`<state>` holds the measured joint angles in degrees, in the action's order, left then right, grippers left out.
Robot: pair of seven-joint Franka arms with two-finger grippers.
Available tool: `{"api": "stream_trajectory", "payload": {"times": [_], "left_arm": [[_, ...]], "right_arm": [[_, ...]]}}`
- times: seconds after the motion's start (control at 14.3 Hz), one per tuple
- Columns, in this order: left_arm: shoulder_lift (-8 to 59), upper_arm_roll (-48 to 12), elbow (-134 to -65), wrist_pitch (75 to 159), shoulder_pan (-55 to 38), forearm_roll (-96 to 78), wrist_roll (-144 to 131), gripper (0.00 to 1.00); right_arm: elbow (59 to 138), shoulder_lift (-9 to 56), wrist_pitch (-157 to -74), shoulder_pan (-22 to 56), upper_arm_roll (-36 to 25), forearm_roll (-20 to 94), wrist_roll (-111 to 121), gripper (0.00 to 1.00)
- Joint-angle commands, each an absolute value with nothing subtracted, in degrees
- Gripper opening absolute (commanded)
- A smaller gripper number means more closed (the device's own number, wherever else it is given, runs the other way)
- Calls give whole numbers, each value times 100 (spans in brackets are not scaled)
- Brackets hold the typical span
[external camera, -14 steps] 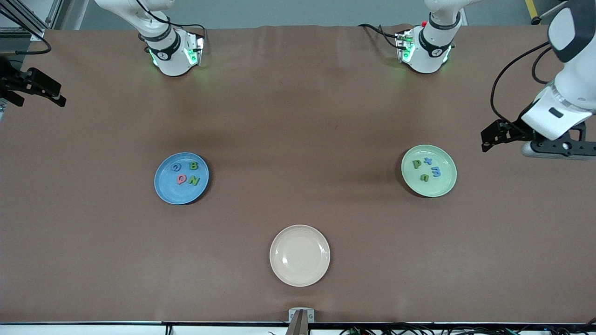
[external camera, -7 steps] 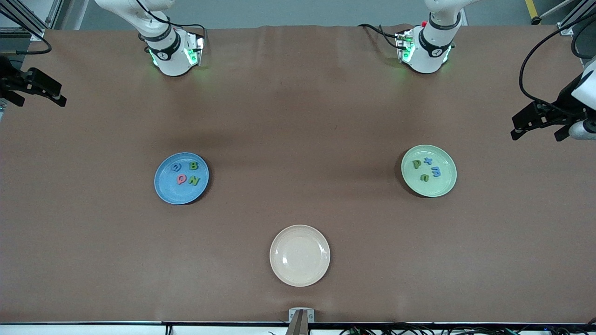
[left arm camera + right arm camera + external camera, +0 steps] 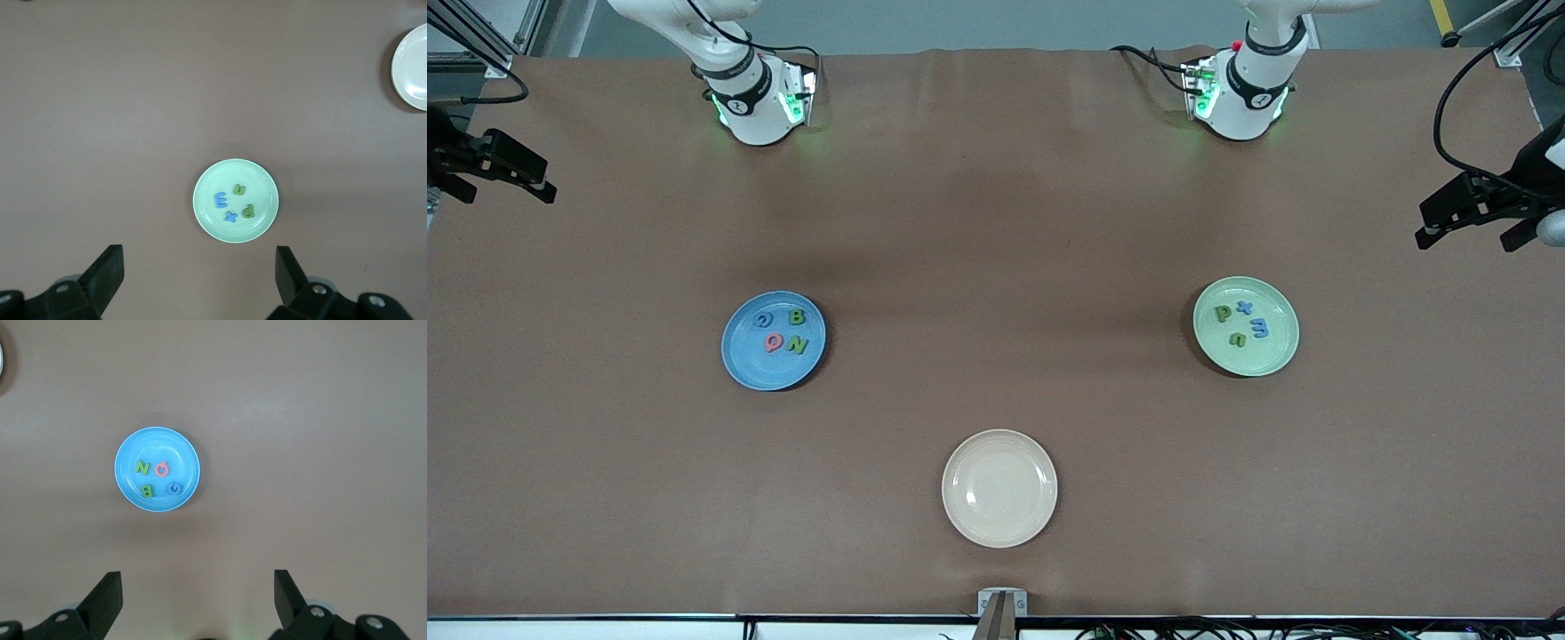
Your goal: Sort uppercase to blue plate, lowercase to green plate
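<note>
From the front view, the blue plate [image 3: 774,341] sat on the brown bench [image 3: 996,222] toward the right arm's end, round and shallow with a raised rim. In it lay four small flat foam capitals: a blue G [image 3: 762,320], a green B [image 3: 796,316], a pinkish-red Q [image 3: 774,341] and a green N [image 3: 797,346], close together but apart. The pale mint green plate [image 3: 1246,326], of the same shape, sat toward the left arm's end and held four small letters: a green p [image 3: 1223,313], a blue x [image 3: 1244,308], a blue E [image 3: 1260,328] and a green n [image 3: 1237,339]. A beige plate [image 3: 1000,488] lay between the two, nearer the camera. The left gripper [image 3: 1463,218] hung high over the bench's edge at the left arm's end, and the right gripper [image 3: 494,169] over the edge at the right arm's end; both arms waited there.

In the left wrist view, the left gripper [image 3: 200,280] stood wide open and held nothing, its two dark fingers [image 3: 107,270] spread well apart, with the green plate [image 3: 235,200] and its four letters far below. Part of the beige plate [image 3: 411,67] showed at the frame's edge.

In the right wrist view, the right gripper [image 3: 198,599] was likewise wide open and empty, fingers [image 3: 105,592] spread, above the blue plate [image 3: 157,469], where N [image 3: 142,467], Q [image 3: 161,469], B [image 3: 148,490] and G [image 3: 174,489] lay flat.
</note>
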<state>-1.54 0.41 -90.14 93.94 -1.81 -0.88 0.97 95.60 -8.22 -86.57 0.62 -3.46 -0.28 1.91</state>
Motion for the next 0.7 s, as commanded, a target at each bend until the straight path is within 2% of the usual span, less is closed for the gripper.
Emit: {"api": "stream_trajectory", "payload": {"times": [0.0, 0.63], "left_arm": [[-185, 123, -8938, 9264, -290, -167, 150, 100], [-202, 97, -8947, 9141, -211, -167, 158, 100]], "right_arm": [[9633, -896, -8622, 79, -343, -105, 237, 100], [9642, -896, -8604, 70, -352, -105, 237, 100]]}}
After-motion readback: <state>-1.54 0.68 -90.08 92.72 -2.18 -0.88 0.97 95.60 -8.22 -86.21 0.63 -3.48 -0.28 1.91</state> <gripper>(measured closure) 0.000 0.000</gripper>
